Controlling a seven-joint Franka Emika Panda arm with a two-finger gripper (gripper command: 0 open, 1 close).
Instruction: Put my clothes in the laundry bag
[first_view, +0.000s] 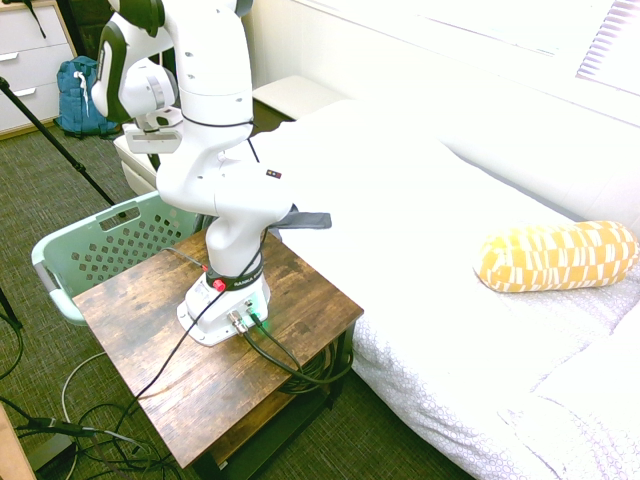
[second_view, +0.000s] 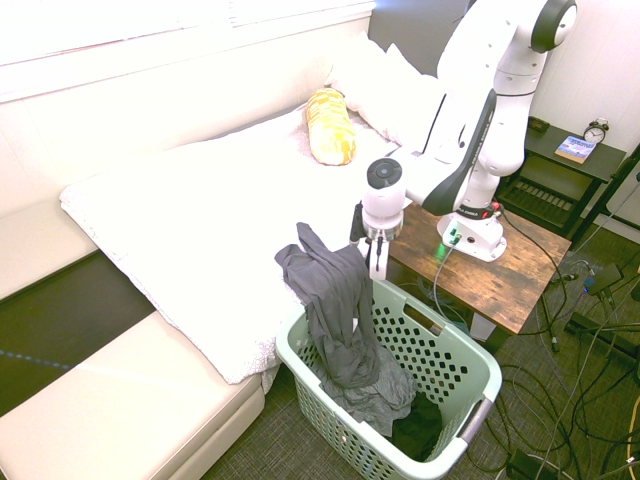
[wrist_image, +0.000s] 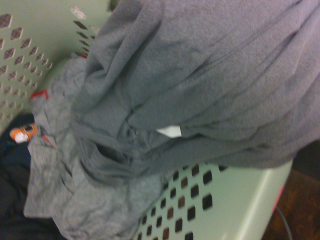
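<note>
While the dark grey soft fabric garment (second_view: 338, 320) drapes over the pale mint-green perforated plastic laundry basket's (second_view: 470, 395) rim at lower centre, we cannot tell the jaws' state, and it may slide out.

Pincer (second_view: 372, 252) points down just above the near rim of the laundry bag (second_view: 455, 352), beside the bed (second_view: 180, 215); can't tell how wide the fingers stand. Dark grey clothes (second_view: 340, 320) hang over the bag's bed-side rim, top part sticking up just beside the pincer, rest piled inside. Black fabric (second_view: 418, 425) lies in the bag's other end. Yellow cushion (second_view: 330, 125) sits on the bed, well apart. Arm base on the wooden bench (second_view: 520, 270).
</note>
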